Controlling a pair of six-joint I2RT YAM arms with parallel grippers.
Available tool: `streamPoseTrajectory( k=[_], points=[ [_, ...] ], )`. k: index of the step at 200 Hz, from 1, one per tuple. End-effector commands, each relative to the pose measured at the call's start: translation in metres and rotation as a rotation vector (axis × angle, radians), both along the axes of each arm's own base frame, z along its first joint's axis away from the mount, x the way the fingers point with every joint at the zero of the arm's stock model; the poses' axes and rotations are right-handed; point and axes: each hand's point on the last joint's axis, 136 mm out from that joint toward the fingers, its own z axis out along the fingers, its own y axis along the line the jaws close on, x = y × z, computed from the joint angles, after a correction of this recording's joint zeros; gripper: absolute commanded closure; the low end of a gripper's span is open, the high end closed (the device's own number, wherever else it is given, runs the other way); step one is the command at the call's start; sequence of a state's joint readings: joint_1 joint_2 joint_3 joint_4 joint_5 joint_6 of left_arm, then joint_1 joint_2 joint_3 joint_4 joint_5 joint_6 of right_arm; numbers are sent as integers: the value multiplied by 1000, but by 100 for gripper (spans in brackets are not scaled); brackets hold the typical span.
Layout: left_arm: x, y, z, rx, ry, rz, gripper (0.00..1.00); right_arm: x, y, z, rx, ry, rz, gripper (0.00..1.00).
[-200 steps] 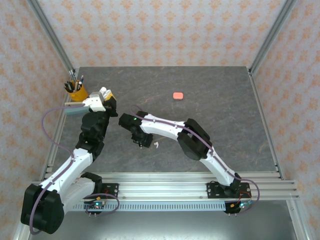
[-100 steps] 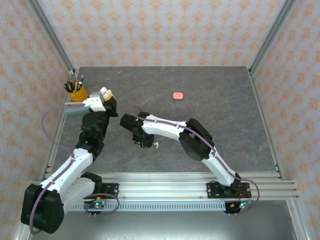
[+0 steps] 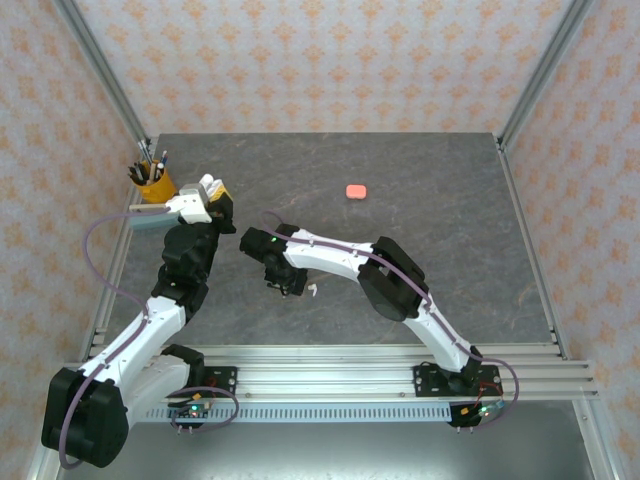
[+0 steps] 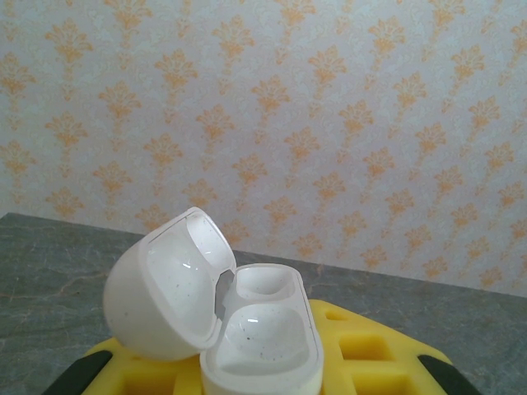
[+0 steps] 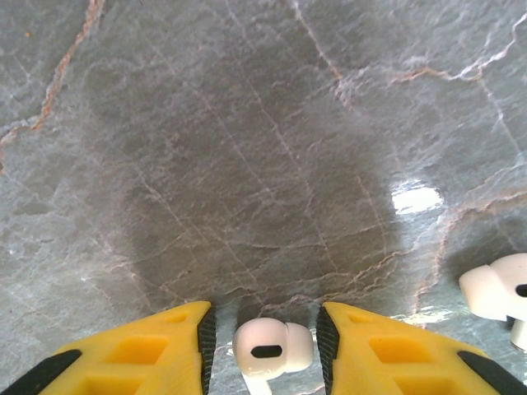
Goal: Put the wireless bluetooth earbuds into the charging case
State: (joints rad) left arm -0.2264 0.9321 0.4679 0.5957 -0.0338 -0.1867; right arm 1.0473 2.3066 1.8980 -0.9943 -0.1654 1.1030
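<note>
Our right hand (image 5: 263, 313) just widened, loosely straddling a white earbud (image 5: 270, 350), no grip yet; left hand (image 4: 247, 374) clamps the open case (image 4: 259, 333).

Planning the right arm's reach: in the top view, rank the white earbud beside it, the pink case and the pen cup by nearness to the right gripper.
1. White earbud, just beside the right gripper.
2. Pink case, far middle.
3. Pen cup, far left corner.

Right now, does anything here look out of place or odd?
One white earbud lies loose on the table between the right jaws, a second earbud beside it, while the white case is open and empty.
</note>
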Motion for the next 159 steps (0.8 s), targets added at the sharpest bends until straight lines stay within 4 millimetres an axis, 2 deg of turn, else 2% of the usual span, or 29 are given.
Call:
streamPoseTrajectory(
  k=[1,71,159],
  points=[
    [0,2,10,-20,-38,6,100,-8,-11,7,-35,5,-9,59],
    [0,3,10,-17,-37,11,100,-11,-12,12,-29,7,-21,59],
    [0,3,9,-16,-35,10,100,-12,-2,3,4,30,-24,61]
  ],
)
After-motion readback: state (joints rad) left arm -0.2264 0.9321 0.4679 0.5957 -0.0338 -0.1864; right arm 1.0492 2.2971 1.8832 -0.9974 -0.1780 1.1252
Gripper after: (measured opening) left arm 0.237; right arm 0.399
